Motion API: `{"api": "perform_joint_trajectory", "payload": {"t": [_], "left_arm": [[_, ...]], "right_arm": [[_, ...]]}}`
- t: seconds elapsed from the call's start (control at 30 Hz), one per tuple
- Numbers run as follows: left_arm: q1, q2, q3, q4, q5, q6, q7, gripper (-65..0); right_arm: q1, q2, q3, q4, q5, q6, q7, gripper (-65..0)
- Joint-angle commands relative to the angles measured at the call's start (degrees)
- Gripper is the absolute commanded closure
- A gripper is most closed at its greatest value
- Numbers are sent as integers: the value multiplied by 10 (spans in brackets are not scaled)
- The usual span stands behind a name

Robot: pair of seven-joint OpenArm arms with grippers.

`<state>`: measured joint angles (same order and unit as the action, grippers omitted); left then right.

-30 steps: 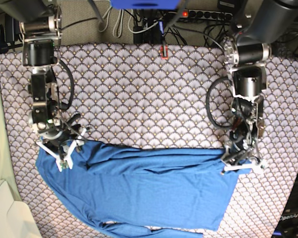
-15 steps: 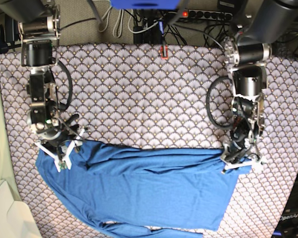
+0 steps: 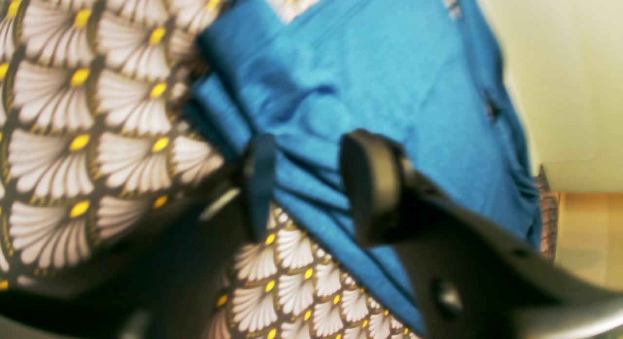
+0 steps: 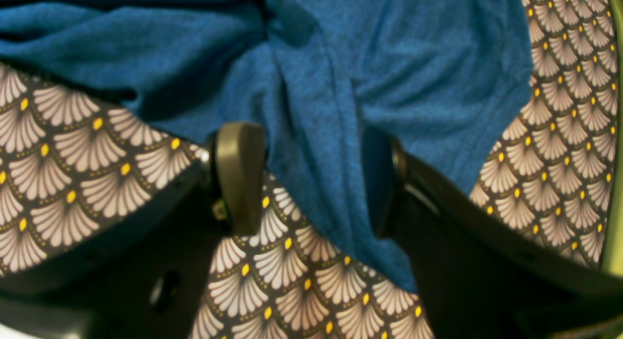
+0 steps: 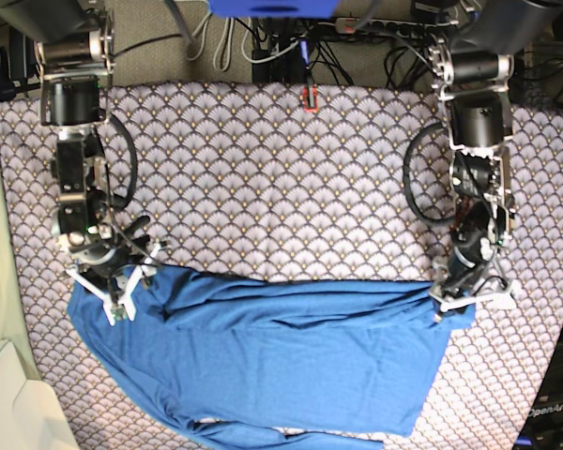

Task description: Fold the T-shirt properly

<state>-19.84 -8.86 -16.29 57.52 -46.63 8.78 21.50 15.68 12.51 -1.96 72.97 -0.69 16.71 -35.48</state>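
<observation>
Scallop-print table cloth [image 5: 263, 178] covers table; cables and power strip [image 5: 394, 28] at far edge. Blue T-shirt [image 5: 272, 356] lies flat on near half. Both arms reach down at shirt's top corners. Left gripper [image 3: 306, 183] jaws apart, cloth fold between, not pinched. Right gripper [image 4: 311, 178] jaws wide, straddling a shirt fold.

Only one legible marking: "OpenArm" in pale letters on a dark base part [image 5: 551, 410] at the near right corner of the base view, cut off at the frame edge. Nothing readable in either wrist view.
</observation>
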Motion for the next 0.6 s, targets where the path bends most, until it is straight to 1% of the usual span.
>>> {"api": "perform_joint_trajectory", "payload": {"t": [0.0, 0.1, 0.2, 0.33, 0.43, 0.57], "left_arm": [[-16, -7, -1, 8, -9, -6, -11, -319], [-16, -7, -1, 5, -9, -6, -11, -382], [-17, -7, -1, 4, -9, -6, -11, -414], [-19, -4, -30, -23, -10, -6, -11, -415], [-23, 8, -63, -43, -6, -11, -11, -417], [-31, 9, -69, -56, -9, -12, -11, -417]], "right_arm": [[16, 5, 1, 8, 3, -1, 12, -335], [16, 5, 1, 8, 3, -1, 12, -334], [16, 5, 2, 8, 3, -1, 12, -333], [16, 5, 2, 8, 3, -1, 12, -333], [16, 5, 2, 7, 3, -1, 12, -333], [16, 5, 2, 7, 3, -1, 12, -334]]}}
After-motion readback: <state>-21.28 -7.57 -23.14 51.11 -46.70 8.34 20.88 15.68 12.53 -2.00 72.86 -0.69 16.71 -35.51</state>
